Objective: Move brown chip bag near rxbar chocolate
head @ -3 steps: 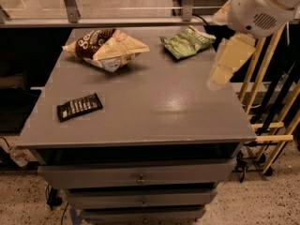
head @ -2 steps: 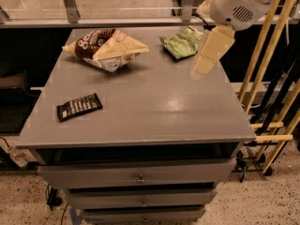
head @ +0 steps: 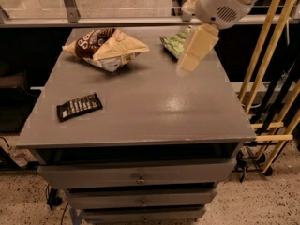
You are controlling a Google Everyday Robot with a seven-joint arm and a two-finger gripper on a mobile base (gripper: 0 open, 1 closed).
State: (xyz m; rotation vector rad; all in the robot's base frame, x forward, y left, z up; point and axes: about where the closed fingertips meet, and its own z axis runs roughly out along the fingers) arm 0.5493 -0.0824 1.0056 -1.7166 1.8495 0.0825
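The brown chip bag [head: 105,46] lies at the back left of the grey table top [head: 154,111], with its dark-brown front and pale tan side showing. The rxbar chocolate [head: 78,106] is a small flat black wrapper with white text, lying near the front left, well apart from the bag. My gripper [head: 189,63] hangs from the white arm [head: 220,3] above the back right of the table. It is to the right of the brown bag and touches nothing.
A smaller green chip bag [head: 174,42] lies at the back right, partly hidden behind the gripper. The table is a cabinet with drawers [head: 140,178] below. Tan wooden rails [head: 267,55] stand close on the right. A metal frame [head: 70,3] runs along the back.
My gripper and arm have moved left, from beyond the table's right edge to above its back right part, in front of the green bag. The packets have not moved.
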